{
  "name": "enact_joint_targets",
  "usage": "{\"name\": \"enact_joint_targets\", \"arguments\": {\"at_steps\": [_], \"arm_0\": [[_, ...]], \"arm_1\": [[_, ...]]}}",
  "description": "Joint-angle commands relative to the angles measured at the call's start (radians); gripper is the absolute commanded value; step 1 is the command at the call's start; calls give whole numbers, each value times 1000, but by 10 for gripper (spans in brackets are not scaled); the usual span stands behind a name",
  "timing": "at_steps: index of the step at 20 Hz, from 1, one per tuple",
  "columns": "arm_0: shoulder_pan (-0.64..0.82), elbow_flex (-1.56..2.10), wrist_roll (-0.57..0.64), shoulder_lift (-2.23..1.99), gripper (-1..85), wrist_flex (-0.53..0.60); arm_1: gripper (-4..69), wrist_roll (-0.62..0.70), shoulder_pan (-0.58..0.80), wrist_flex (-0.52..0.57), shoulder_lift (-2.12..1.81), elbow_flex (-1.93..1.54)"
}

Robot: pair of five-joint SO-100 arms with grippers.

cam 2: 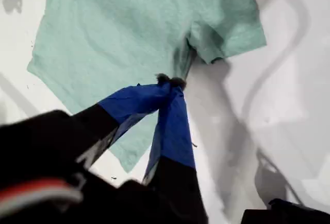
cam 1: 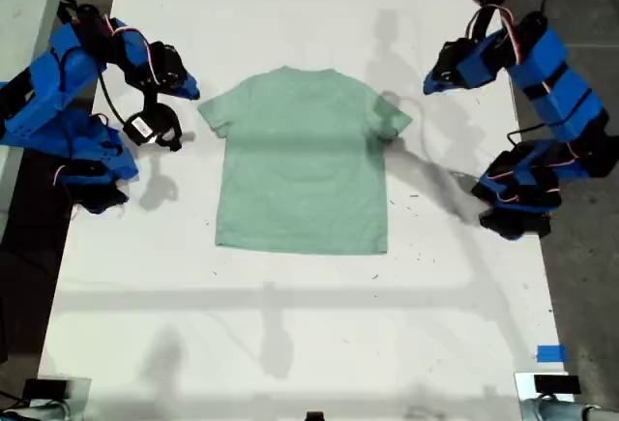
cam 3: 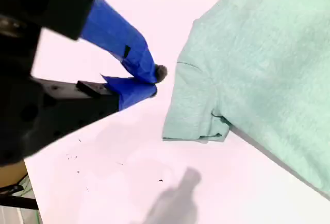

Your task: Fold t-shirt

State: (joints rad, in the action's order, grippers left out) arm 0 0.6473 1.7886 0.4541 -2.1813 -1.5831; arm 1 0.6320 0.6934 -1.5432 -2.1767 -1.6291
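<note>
- The t-shirt (cam 1: pixel 305 165) lies flat and face up on the white bench (cam 1: pixel 290 344), between our two claws. Its neck is toward the exterior view's top and its hem toward the bottom.
- Its long axis, neck to hem, runs crosswise to the line joining the claws, so each claw faces one sleeve side-on.
- Our first claw (cam 1: pixel 428 83) is clenched on nothing. It hangs just beside the near sleeve (cam 1: pixel 392 116), which lies just ahead of its tips, with the shirt body beyond. Along the first wrist view the tips line up with the armpit seam, but they do not touch cloth.
- Our second claw (cam 1: pixel 191 90) is also clenched and empty. It sits over bare bench, with the other sleeve (cam 1: pixel 213 111) just ahead of its tips and apart from them.
- We judge neither arm clearly nearer, since each has its own sleeve close by. The hem corners lie well away from both claws.
- Before any pinch on a sleeve edge, both claws would need to spread.
- Count: one t-shirt, two sleeves, two arms, two claws, one bench.
</note>
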Motion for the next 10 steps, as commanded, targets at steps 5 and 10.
{"name": "enact_joint_targets", "arguments": {"at_steps": [5,10], "arm_0": [[28,-54,17,2,17,-18],[31,-49,21,8,19,-18]], "arm_1": [[340,242,48,-20,12,58],[345,339,112,38,0,-35]]}}
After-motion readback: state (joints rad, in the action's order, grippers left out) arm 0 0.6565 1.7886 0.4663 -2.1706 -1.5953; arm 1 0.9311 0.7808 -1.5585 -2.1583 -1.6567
